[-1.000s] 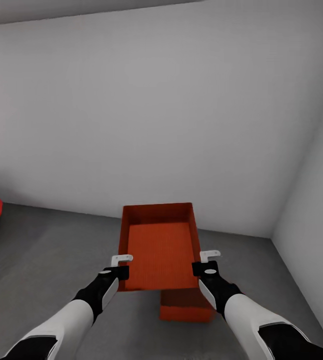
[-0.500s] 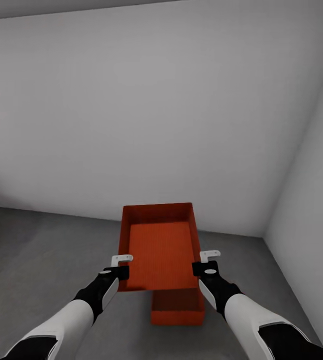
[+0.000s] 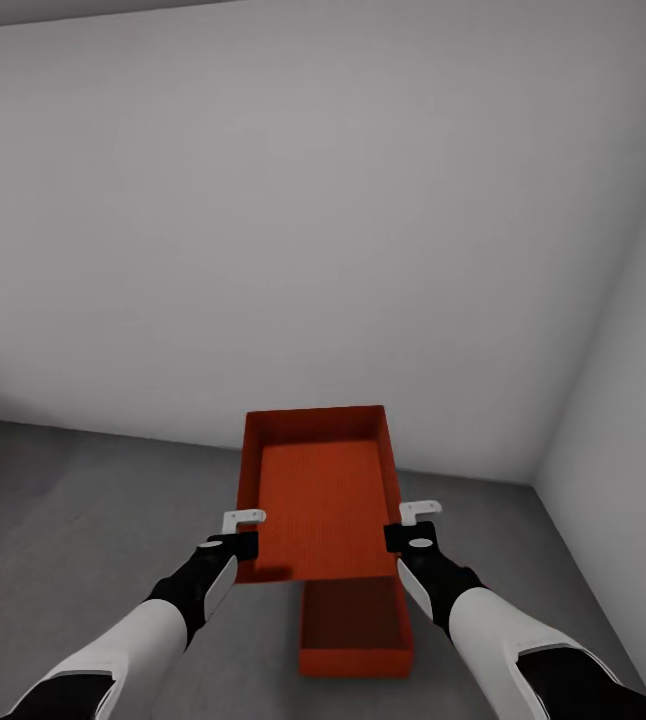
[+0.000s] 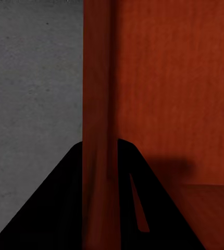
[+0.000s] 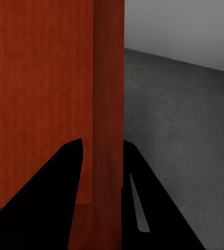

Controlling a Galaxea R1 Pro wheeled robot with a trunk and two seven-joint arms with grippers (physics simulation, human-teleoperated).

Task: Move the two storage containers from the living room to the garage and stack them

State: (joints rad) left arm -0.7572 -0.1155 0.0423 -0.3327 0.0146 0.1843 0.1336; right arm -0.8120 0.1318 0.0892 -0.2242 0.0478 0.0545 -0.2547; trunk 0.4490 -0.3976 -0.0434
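In the garage, over the floor: left gripper and right gripper, fingers clamped on opposite side walls of the upper storage container, held aloft, open side up. Below, partly under its near end, the second storage container resting on grey concrete near pale walls.

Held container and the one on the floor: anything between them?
Nothing shows between the held container and the floor container in the head view; its far part is hidden under the held one.

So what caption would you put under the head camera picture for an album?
Both grippers hold a red-orange container by its side walls above its twin on the grey floor.
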